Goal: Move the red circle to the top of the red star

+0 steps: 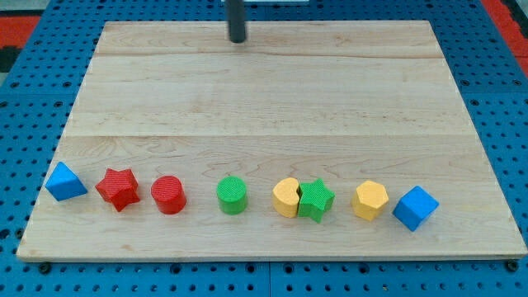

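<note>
The red circle (168, 195) sits on the wooden board near the view's bottom left. The red star (118, 188) lies just to its left, a small gap between them. My tip (238, 39) is near the view's top edge, slightly left of centre, far above the row of blocks and touching none of them.
Along the same row: a blue triangle (64, 181) at the far left, a green circle (232, 195), a yellow block (285, 197) touching a green star (315, 200), a yellow hexagon (370, 200), and a blue cube (415, 207). The board (264, 107) lies on a blue pegboard.
</note>
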Controlling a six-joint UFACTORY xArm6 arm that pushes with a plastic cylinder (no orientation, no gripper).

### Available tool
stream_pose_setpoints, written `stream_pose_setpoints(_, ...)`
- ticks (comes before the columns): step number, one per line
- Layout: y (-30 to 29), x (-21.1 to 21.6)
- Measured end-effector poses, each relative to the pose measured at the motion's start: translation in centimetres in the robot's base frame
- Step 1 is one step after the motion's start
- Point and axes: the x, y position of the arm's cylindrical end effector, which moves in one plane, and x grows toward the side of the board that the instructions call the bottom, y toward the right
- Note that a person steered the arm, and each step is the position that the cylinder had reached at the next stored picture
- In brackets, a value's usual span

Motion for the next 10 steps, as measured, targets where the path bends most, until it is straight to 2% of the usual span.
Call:
stream_pose_setpoints(1, 10.9, 4.8)
stream_pose_setpoints(2, 22.1, 11.4)
stream_pose_setpoints(3, 27.5, 21.7)
stream_pose_setpoints(4, 26.7, 30.7)
stream_pose_setpoints(5, 24.9, 38.0)
stream_pose_setpoints(6, 17.2, 38.2)
stream_pose_setpoints(8, -5.2, 36.3)
stream_pose_setpoints(9, -10.9, 32.9)
stream_pose_setpoints(10, -9.9, 31.6)
